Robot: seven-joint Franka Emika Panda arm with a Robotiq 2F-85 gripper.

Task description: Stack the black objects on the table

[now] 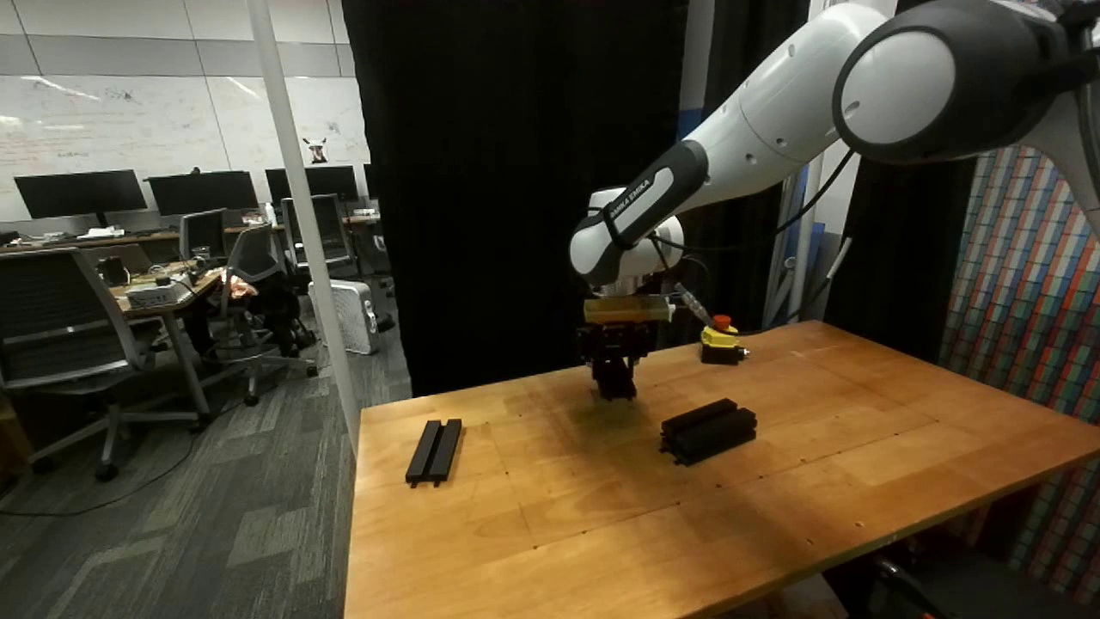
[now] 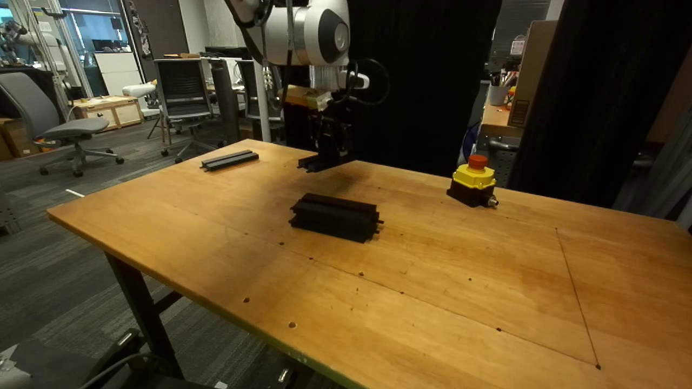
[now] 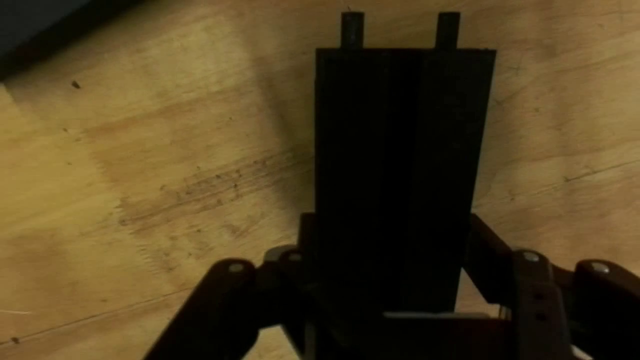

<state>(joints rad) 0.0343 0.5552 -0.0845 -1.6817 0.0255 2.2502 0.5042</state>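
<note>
Currently the end effector (image 3: 395, 250) is clamped on a black bar (image 3: 400, 150), across its long sides, and holds it seemingly just above the tabletop (image 1: 533, 507). In both exterior views this bar is beyond a pile (image 2: 335, 216), which looks to be two layers of like bars, while a lone bar (image 1: 434, 451) lies well apart, to the left. The bars look stiff, probably light and hard to damage; their smooth matte faces might slide in a weak or crooked grip. The best hold should be across both long sides, near the middle, so the bar sits level. Two small pegs (image 3: 352, 31) jut from its end and could catch if it comes down askew on the pile
</note>
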